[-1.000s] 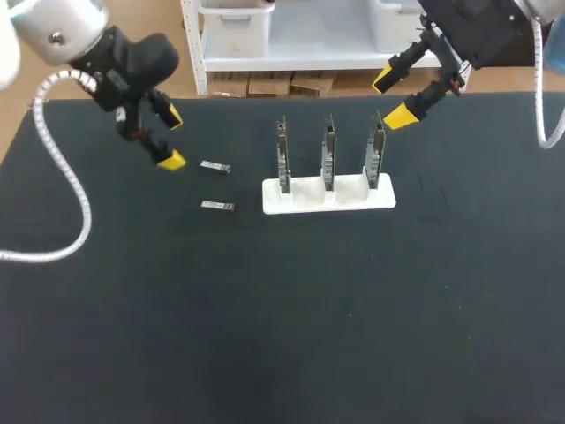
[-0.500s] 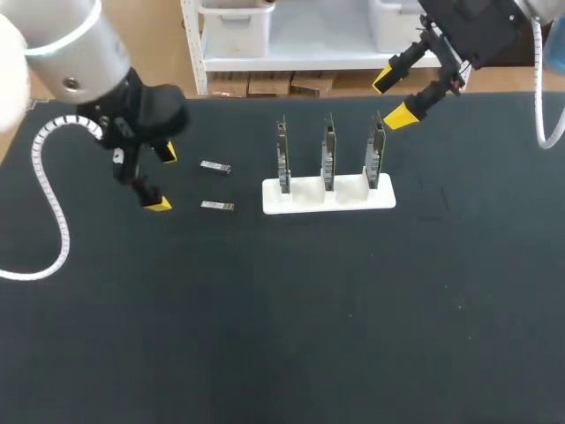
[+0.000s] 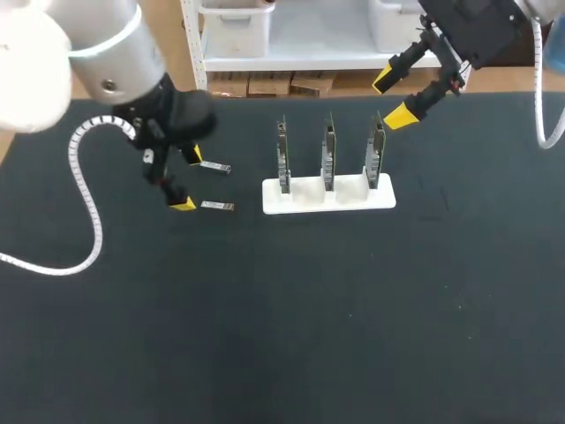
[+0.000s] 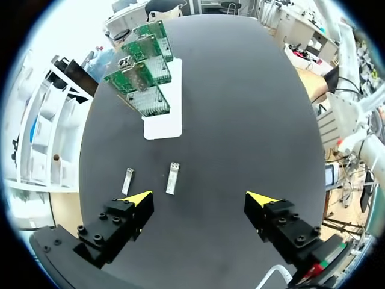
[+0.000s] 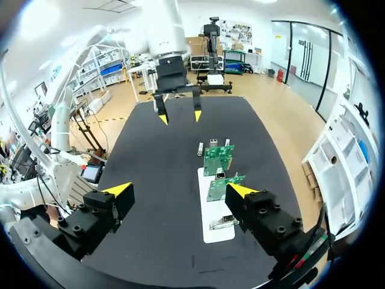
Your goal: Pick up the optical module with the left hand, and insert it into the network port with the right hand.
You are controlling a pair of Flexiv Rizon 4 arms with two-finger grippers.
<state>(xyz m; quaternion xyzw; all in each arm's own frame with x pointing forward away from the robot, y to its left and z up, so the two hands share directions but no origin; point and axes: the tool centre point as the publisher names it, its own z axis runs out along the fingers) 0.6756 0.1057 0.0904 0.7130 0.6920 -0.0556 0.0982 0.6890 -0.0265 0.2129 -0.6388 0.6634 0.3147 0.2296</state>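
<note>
The task is at its first step: the left gripper is near the pick, and nothing is held yet. It hangs in the upper left of the head view with its jaws wide open, just left of the two modules. The upper module and the lower module both lie flat on the table, apart from each other and left of the white holder. In the left wrist view both lie ahead of the fingers, not between them. No finger touches either.

The right gripper hangs in the upper right, beyond the holder, with its jaws open and empty. The holder carries three upright boards. In the right wrist view a metal cage shows on the board nearest to that gripper, and I judge this to be the port.

For the next move, I think the left gripper must go a little further until one module lies between its fingers, then go down and close. The module is small and flat, so the fingers must come almost to the table. There is a risk to push it away instead of taking it.

Compared with one second ago, the left gripper has moved from further left and higher in the frame, first down and then to the right, and now it stands close to the modules. The modules, the holder and the right gripper are in the same places.
</note>
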